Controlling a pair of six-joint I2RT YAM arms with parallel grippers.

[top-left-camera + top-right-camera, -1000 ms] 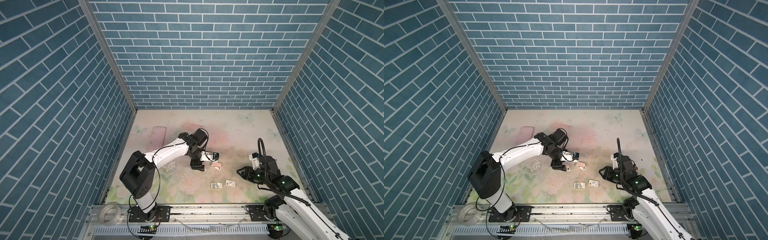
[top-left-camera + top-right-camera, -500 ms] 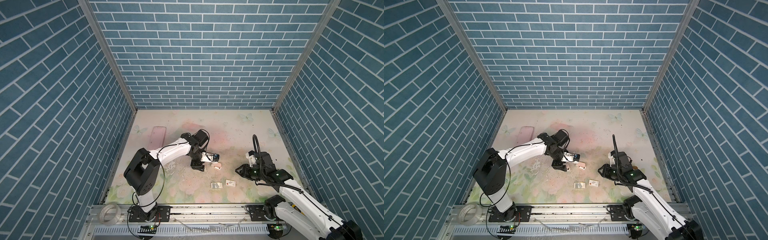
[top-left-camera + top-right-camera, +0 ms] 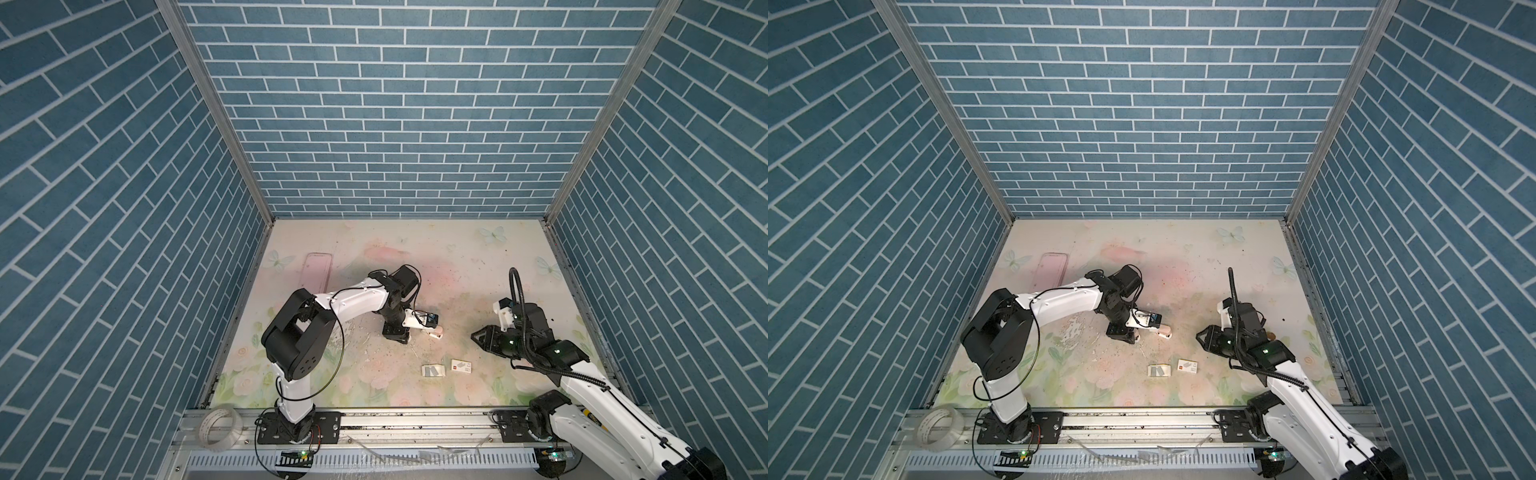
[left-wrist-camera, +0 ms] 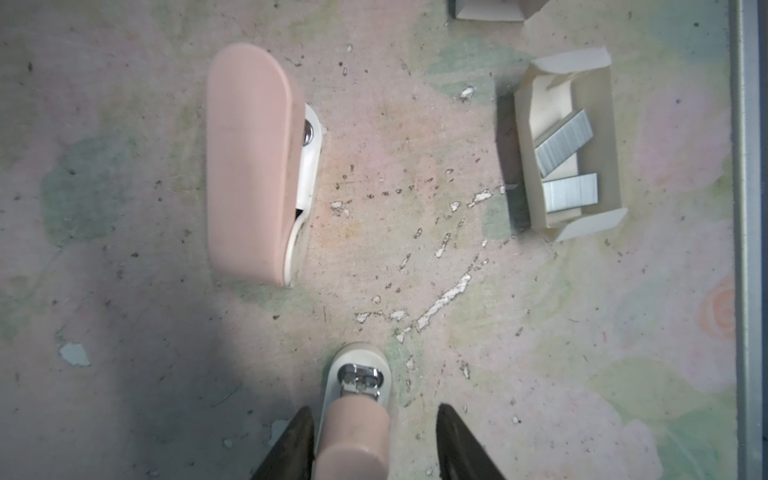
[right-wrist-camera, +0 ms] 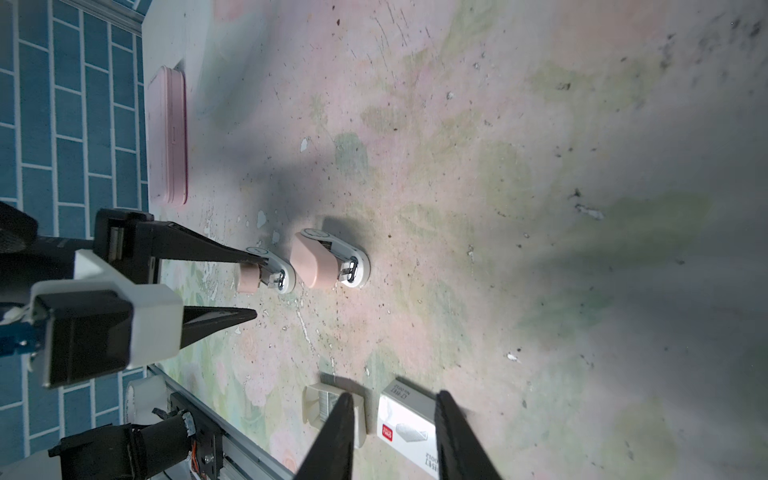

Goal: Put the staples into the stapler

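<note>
Jaws: left gripper [image 4: 374,409] half-parted astride stapler [image 4: 355,436], unclamped; right gripper [image 5: 392,395], 3 o'clock, spread, empty. Lopsided closure may spin stapler out.

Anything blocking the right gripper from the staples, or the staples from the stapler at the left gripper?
Nothing visible. The staples lie uncovered in their open tray, the card sleeve beside it; the open right gripper has a free line. Only bare mat separates tray and the stapler inside the left gripper.

Stereo overhead — wrist cams close
</note>
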